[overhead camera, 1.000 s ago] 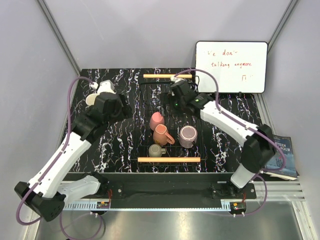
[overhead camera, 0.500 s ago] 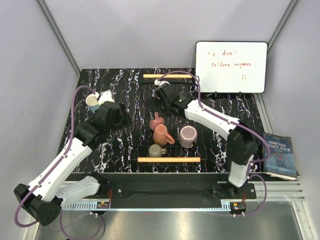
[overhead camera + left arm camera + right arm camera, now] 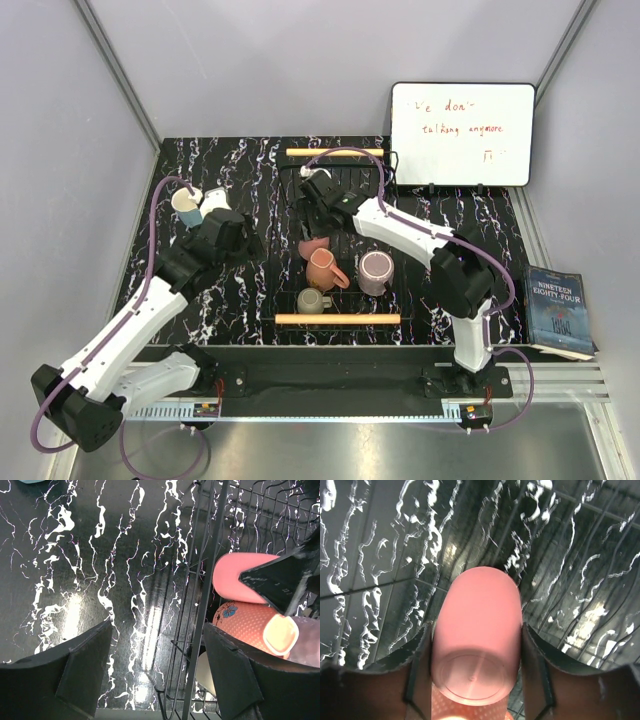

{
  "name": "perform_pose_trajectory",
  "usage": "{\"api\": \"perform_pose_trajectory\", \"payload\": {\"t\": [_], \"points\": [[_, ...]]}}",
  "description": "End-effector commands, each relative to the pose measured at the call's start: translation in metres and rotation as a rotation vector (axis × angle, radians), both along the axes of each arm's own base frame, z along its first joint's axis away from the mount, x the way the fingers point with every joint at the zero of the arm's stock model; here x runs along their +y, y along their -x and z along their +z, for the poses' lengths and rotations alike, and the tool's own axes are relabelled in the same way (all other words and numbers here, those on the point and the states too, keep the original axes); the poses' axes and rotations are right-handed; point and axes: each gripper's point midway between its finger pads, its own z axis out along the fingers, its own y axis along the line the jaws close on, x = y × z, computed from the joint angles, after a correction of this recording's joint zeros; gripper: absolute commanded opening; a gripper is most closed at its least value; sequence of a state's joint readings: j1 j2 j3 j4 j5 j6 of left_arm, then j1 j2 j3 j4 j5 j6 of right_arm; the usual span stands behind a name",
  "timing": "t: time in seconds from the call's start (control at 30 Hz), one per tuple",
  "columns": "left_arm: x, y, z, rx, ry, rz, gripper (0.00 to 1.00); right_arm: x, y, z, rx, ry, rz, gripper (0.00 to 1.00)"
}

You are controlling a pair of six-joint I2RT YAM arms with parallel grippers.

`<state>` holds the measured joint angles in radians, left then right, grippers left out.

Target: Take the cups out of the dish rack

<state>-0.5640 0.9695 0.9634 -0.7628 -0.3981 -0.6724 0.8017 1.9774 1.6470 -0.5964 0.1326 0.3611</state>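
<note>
Black white-veined marble tabletop [image 3: 250,170] carries the black wire dish rack [image 3: 338,319]; inside it a smooth matte pink ceramic mug [image 3: 476,645], seemingly on its side, sits clamped by the right gripper [image 3: 476,630]; the left gripper [image 3: 157,660] gapes wide, empty

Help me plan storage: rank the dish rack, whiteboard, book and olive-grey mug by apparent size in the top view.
1. dish rack, only somewhat larger than the next
2. whiteboard
3. book
4. olive-grey mug
</note>
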Motion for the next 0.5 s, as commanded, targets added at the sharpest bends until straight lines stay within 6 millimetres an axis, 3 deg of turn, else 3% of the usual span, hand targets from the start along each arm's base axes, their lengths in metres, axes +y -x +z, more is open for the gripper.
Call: {"api": "perform_pose_trajectory", "payload": {"t": [0.0, 0.1, 0.23, 0.33, 0.47], "points": [[0.002, -0.005, 0.013, -0.065, 0.018, 0.026, 0.77, 0.010, -0.005, 0.020, -0.044, -0.030, 0.006, 0.15], [0.003, -0.005, 0.012, -0.066, 0.018, 0.029, 0.77, 0.008, -0.002, 0.022, -0.041, -0.039, -0.004, 0.00], [0.002, -0.005, 0.010, -0.059, 0.018, 0.031, 0.77, 0.005, 0.003, 0.033, -0.052, -0.060, -0.008, 0.00], [0.001, -0.008, 0.014, -0.068, 0.023, 0.032, 0.77, 0.001, 0.004, 0.060, -0.094, -0.098, -0.019, 0.00], [-0.002, -0.012, 0.025, -0.101, 0.039, 0.026, 0.77, -0.002, 0.009, 0.119, -0.176, -0.202, -0.024, 0.00]]}}
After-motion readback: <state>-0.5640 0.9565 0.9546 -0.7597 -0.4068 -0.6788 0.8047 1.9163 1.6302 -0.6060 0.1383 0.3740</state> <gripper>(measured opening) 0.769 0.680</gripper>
